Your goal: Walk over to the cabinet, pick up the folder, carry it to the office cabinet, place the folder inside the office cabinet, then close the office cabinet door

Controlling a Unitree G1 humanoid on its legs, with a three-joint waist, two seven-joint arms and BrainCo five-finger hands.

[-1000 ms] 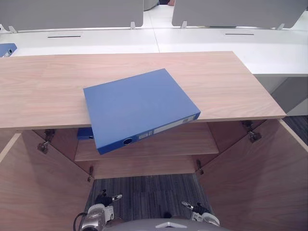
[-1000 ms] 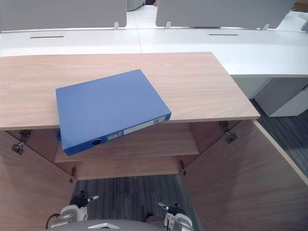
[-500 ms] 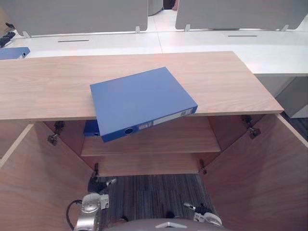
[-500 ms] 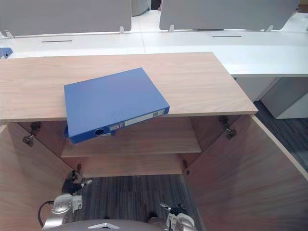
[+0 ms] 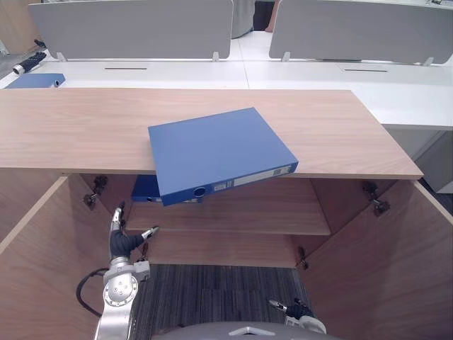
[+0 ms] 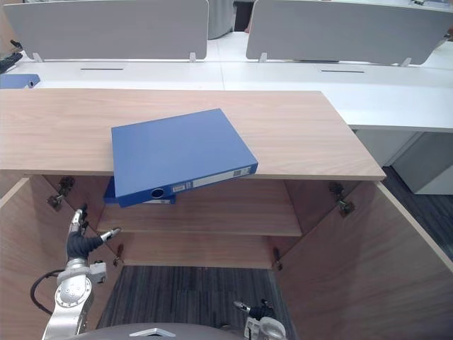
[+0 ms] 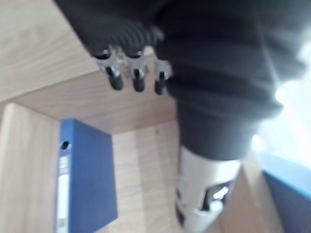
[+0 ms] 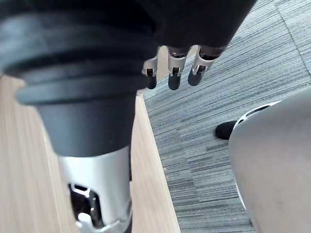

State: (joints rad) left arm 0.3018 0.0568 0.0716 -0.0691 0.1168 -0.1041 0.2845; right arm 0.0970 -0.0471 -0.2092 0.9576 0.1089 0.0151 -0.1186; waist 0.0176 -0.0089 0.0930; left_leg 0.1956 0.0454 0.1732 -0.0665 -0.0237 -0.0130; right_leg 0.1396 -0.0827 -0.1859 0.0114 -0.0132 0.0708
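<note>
My left hand (image 5: 124,242): up beside the open left door (image 5: 35,276), fingers loosely apart, holding nothing. A second folder (image 5: 145,190) lies on the shelf (image 5: 283,212) inside, under the overhang. The folder (image 5: 219,152): flat on the cabinet top (image 5: 71,131), skewed, its spine corner jutting past the front edge. Judgement: rigid board covers, moderate weight, smooth and probably slippery, will not flex. Best hold is the overhanging spine edge, thumb on top and fingers beneath, with my other hand steadying the far side. My right hand (image 5: 291,309): low near the floor, fingers appear slack and empty, though little of it shows.
</note>
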